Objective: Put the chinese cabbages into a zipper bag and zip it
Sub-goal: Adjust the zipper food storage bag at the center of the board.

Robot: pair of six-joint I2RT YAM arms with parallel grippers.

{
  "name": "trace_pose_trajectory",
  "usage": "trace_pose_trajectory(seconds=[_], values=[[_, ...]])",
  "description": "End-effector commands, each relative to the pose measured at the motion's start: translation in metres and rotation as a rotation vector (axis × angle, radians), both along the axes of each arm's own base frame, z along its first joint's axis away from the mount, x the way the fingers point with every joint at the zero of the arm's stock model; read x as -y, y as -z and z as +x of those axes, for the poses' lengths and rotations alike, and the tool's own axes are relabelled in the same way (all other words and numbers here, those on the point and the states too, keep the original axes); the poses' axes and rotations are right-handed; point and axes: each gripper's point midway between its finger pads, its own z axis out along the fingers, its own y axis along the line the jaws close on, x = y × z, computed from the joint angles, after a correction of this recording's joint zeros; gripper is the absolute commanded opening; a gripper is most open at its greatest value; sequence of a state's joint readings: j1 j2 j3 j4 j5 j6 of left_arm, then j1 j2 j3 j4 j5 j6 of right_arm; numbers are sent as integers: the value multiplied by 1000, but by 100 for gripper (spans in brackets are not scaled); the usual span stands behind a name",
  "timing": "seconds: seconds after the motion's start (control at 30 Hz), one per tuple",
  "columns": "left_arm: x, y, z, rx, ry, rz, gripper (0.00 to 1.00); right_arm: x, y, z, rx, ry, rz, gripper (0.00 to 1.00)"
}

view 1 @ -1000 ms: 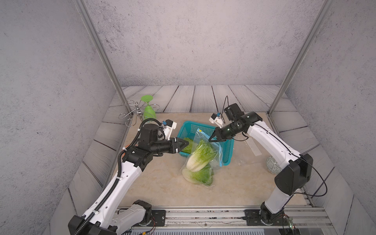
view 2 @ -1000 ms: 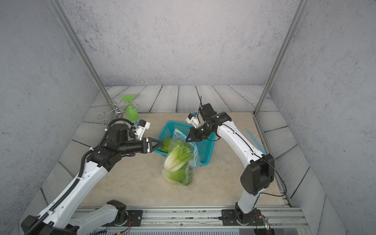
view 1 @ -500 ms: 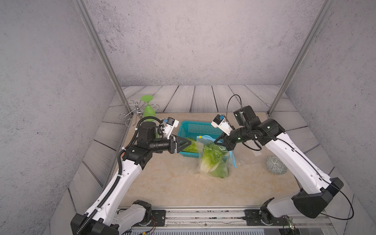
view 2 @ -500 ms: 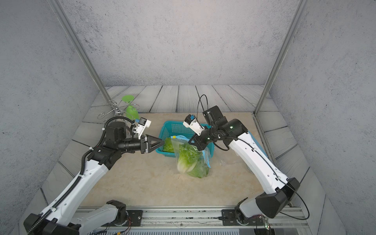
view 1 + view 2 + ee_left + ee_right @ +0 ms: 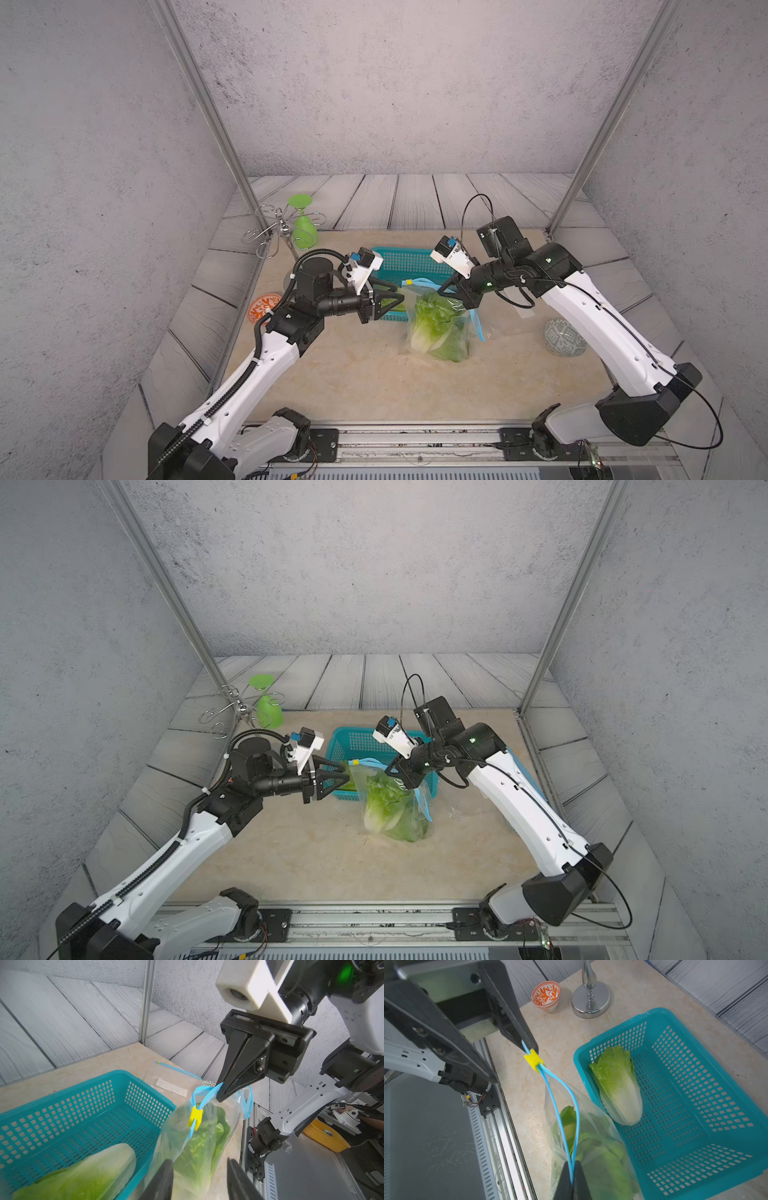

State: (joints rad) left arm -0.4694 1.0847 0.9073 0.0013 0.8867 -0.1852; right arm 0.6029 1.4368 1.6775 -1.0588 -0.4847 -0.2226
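Honestly, I was only partway through. My right gripper (image 5: 221, 1094) was clamped on the blue zipper strip (image 5: 554, 1105) at one end of the mouth. It held the zipper bag (image 5: 178, 1124) upright, and the bag's bottom seemed to rest on the tabletop (image 5: 353, 374) just beside the teal basket (image 5: 83, 1085).

Through the plastic I could see cabbage in the bag (image 5: 436, 328), though no view let me count the heads. One more cabbage head (image 5: 618, 1086) lay on the basket floor, outside the bag.

My left gripper (image 5: 199, 1160) had its jaws apart with nothing between them. One fingertip was right beside the yellow slider (image 5: 533, 1060), which sat at the opposite end of the strip from my right gripper. Between the two, the sides of the strip stood parted, so the mouth was open and the zip not yet run.

As I judged it, what was left was to fetch the head from the basket, drop it in, then draw the slider across.
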Motion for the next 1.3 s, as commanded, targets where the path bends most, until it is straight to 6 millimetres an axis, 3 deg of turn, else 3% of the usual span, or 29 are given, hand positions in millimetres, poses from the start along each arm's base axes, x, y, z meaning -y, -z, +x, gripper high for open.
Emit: trace_pose_trajectory(seconds=[0.0,0.27,0.4,0.53,0.67,0.9,1.0,1.13,1.27], values=[[11,-9,-1,129,47,-27,41,-5,-3,-3,7,-33,24,0],[14,-8,6,172,39,-32,2,-5,-2,-2,7,-26,21,0],[14,-2,10,143,21,-25,5,-5,-6,-3,11,-32,33,0],[9,9,19,131,-22,20,17,-6,-11,-7,10,-44,49,0],[9,3,17,131,5,11,29,-5,-11,-10,9,-49,55,0],[21,-9,5,137,88,-63,33,-7,-9,-9,0,-51,54,0],[24,-14,2,141,107,-82,26,-6,-9,-9,2,-48,49,0],[20,-8,-2,143,115,-44,0,-4,-9,-9,9,-42,45,0],[16,-3,-7,143,120,-16,0,-3,-9,-8,11,-31,45,0]])
